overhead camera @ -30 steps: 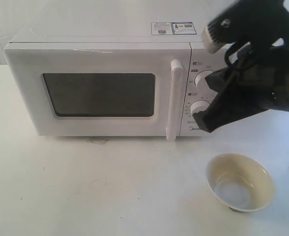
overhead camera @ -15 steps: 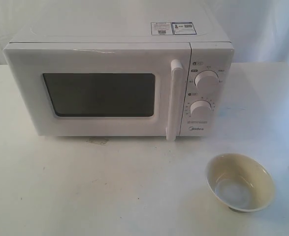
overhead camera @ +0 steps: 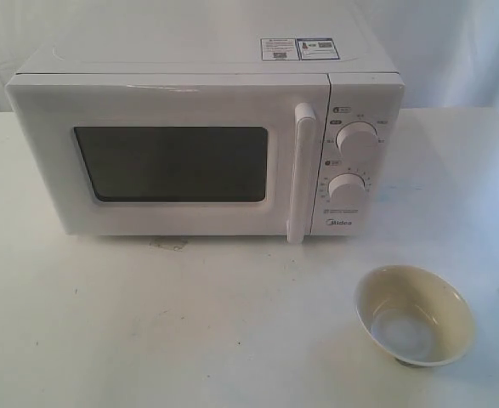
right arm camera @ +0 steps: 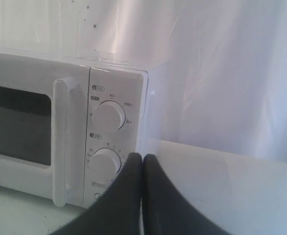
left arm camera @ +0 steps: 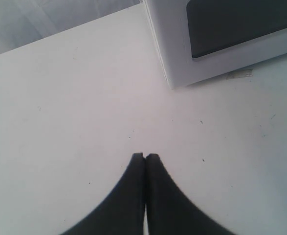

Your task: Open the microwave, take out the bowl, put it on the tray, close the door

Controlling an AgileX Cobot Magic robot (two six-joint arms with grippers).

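**Glazed cream bowl: light, slick, breakable**

Cream-beige and glossy, the bowl (overhead camera: 415, 314) stands upright on the bare counter (overhead camera: 147, 323) in front of the microwave (overhead camera: 198, 98). It is on the dial side and clear of the front panel. It is small and round, with a paler inner bottom and a small foot, and it looks empty.

It looks like ceramic: stiff, light for its size, and likely to chip if knocked or set down hard. The glaze should be slippery, so a pinch across the rim, one finger inside and one outside, seems the safest hold. A squeeze from outside would probably slide off the sloping wall.

No tray shows under the bowl. A pale corner at the picture's edge, further out from the microwave's dial end, cannot be identified.

The door (overhead camera: 172, 106) sits flush, with its dark window (overhead camera: 171, 163) and tall white bar handle (overhead camera: 301, 174) beside the two dials (overhead camera: 356, 140).

The left hand (left arm camera: 144, 156) is over the counter off the microwave's window-end corner, its fingers pressed together and holding nothing. The right hand (right arm camera: 142, 156) faces the dial end, likewise closed and empty.
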